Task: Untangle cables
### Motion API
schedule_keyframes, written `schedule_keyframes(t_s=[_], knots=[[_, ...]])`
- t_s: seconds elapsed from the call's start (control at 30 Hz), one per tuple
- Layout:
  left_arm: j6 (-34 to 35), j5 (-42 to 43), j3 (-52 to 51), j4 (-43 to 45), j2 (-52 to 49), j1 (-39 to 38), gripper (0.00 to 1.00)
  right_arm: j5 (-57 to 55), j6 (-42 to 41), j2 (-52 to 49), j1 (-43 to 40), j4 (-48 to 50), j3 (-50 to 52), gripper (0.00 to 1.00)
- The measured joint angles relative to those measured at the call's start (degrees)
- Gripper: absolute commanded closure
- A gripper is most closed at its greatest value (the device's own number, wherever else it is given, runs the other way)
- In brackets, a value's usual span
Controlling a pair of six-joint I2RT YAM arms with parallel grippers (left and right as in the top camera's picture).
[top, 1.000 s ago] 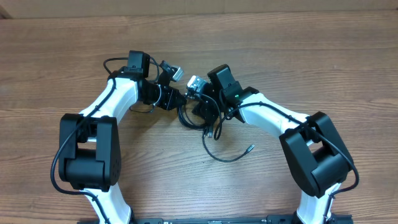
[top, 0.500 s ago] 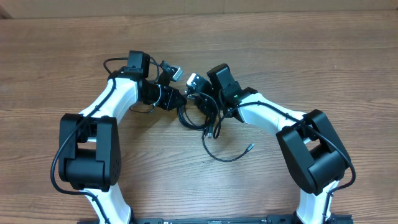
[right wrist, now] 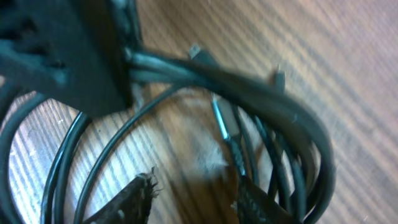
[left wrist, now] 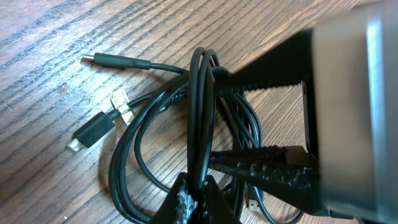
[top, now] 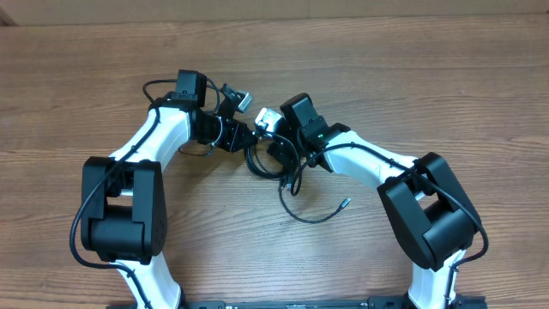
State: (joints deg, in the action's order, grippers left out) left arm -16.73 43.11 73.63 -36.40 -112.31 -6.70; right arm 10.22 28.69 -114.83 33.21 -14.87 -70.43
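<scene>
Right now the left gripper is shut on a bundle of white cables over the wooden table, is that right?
Not quite: the cables are black, not white. The left wrist view shows the left gripper shut on a bundle of them over the wooden table.

The cables are bunching right in front of the left pincer, and the right pincer is standing close opposite, blocking the way; bare table is lying open to the left pincer's left.
</scene>
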Motion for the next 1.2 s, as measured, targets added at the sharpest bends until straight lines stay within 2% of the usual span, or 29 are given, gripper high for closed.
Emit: schedule_keyframes(t_s=[0.3,0.87,1.2], knots=[[0.0,0.0,0.0,0.0,0.0,0.1,0.96,-0.7,0.0,0.0,0.3,3.3,0.0,0.46],[0.0,0.0,0.0,0.2,0.0,0.1,0.96,-0.6,-0.1,-3.5,0.1,6.4,0.0,0.43],[0.0,0.0,0.0,0.2,0.0,0.1,0.96,0.1,-6.5,-4.0,-0.2,4.9,-0.1,0.4]])
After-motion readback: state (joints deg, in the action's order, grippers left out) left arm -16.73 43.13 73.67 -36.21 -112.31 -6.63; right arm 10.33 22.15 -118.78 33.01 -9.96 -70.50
